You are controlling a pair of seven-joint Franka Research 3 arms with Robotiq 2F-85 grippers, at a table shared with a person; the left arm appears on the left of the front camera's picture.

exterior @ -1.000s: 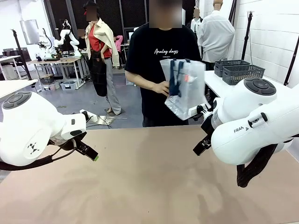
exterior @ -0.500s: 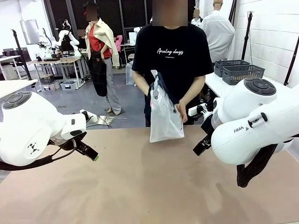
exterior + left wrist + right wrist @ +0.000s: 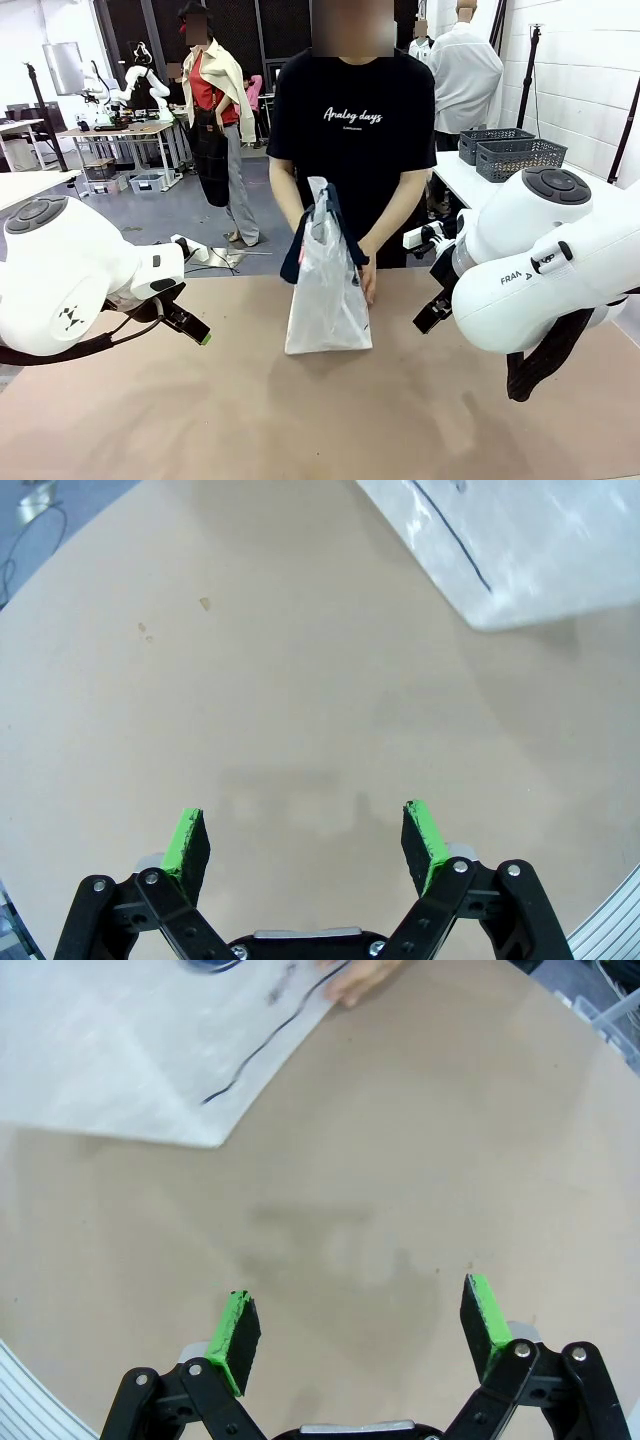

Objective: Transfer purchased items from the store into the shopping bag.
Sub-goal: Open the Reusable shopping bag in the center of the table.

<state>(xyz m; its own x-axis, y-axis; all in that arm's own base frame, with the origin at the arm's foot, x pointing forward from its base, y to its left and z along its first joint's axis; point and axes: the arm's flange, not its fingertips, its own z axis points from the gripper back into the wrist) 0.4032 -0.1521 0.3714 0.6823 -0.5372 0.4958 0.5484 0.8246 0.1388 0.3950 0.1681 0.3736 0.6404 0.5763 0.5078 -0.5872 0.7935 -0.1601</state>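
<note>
The shopping bag (image 3: 328, 290), translucent plastic with navy handles, stands on the brown table (image 3: 300, 420) near its far edge, at the middle. A person's hands (image 3: 366, 278) hold it upright. My left gripper (image 3: 192, 327) hovers open to the left of the bag, well apart from it. My right gripper (image 3: 432, 312) hovers open to its right. In the left wrist view the left gripper (image 3: 305, 840) holds nothing, and the bag (image 3: 530, 550) lies at the top right. The right gripper (image 3: 362, 1330) is likewise empty, with the bag (image 3: 130, 1050) at the top left. The purchased items are out of view.
The person (image 3: 350, 130) stands at the table's far side, right behind the bag. Two dark grey lattice baskets (image 3: 510, 152) sit on a white side table at the back right. Bare tabletop lies beneath both grippers.
The person has brought the bag down from chest height at the right and stood it on the table's middle. Neither arm has moved.
</note>
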